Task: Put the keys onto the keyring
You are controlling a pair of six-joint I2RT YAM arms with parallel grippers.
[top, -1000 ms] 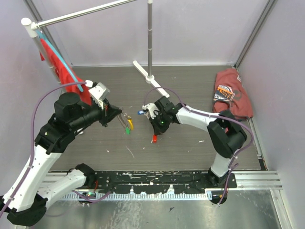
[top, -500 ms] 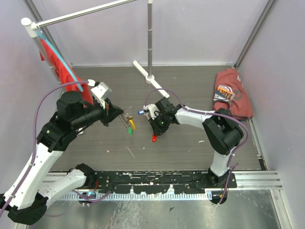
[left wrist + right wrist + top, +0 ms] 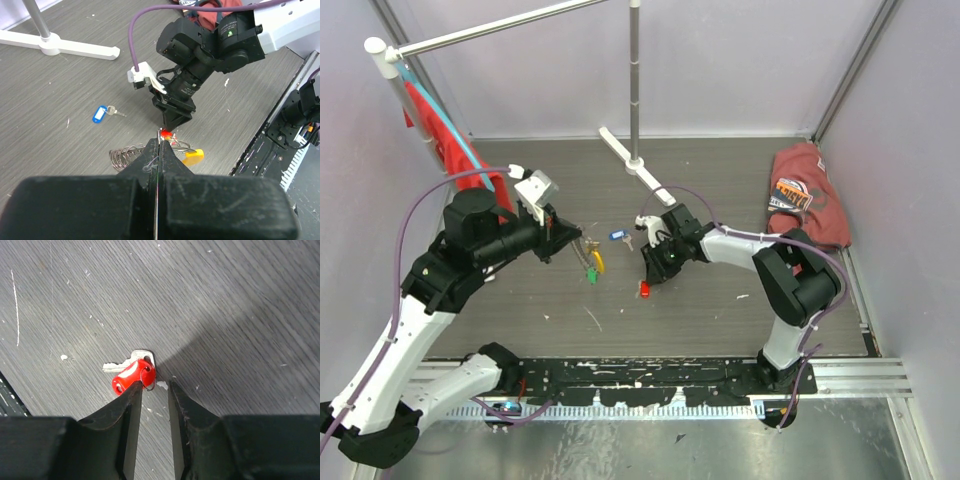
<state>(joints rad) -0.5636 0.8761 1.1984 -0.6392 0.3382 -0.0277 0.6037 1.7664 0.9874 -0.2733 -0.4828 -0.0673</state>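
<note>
Currently lying flat on the grey table as the red key, showing a glossy red head, a thin wire loop through it and a short silver blade poking sideways. Hovering right over it as the right gripper, fingers parting narrowly, gripping nothing, one tip touching the red head. Resting farther back, apart, as the blue key. Pinching the keyring, beaded chain coiling and yellow tag trailing, inside the clenched left gripper.
</note>
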